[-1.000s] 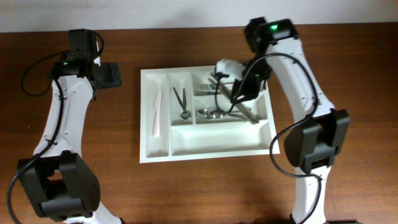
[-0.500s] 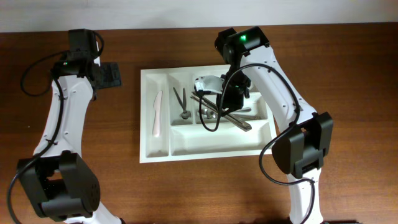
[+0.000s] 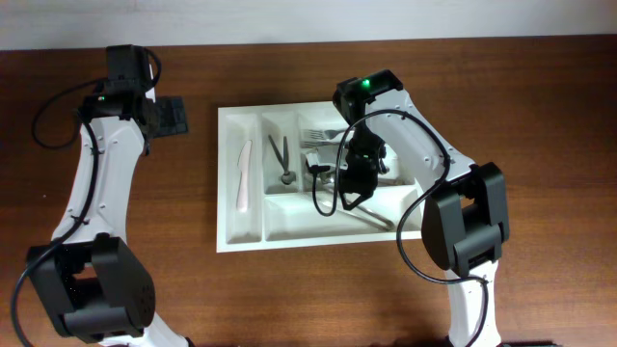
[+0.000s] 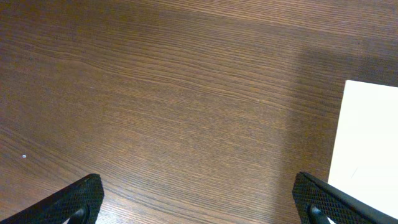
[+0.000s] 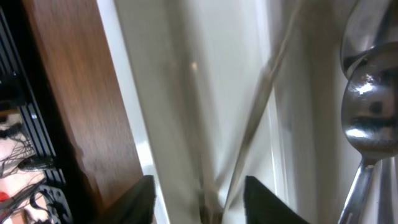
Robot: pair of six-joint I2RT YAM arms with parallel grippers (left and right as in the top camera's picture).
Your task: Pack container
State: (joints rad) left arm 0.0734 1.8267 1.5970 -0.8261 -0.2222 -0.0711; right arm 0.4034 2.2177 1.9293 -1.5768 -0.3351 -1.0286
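The container, a white cutlery tray (image 3: 241,231), sits mid-table. It holds a white knife (image 3: 243,175) and a dark utensil (image 3: 281,159) in the narrow compartments, forks (image 3: 323,138) at the back, and spoons (image 3: 323,174) in the middle. My right gripper (image 3: 349,185) hangs low over the tray. Its fingers (image 5: 199,205) are open. A pair of metal tongs (image 5: 258,106) runs between them and slants across the front long compartment (image 3: 374,218). Spoons show at the right of the right wrist view (image 5: 367,118). My left gripper (image 3: 178,116) is open and empty over bare wood (image 4: 199,202).
The tray's corner (image 4: 373,137) shows at the right edge of the left wrist view. Brown tabletop (image 3: 174,241) surrounds the tray. My right arm's cable (image 3: 323,198) loops over the tray's middle.
My right gripper moved left and toward the tray's front, carrying the tongs down. The tongs now slant across the front compartment between open fingers. The left arm has not moved.
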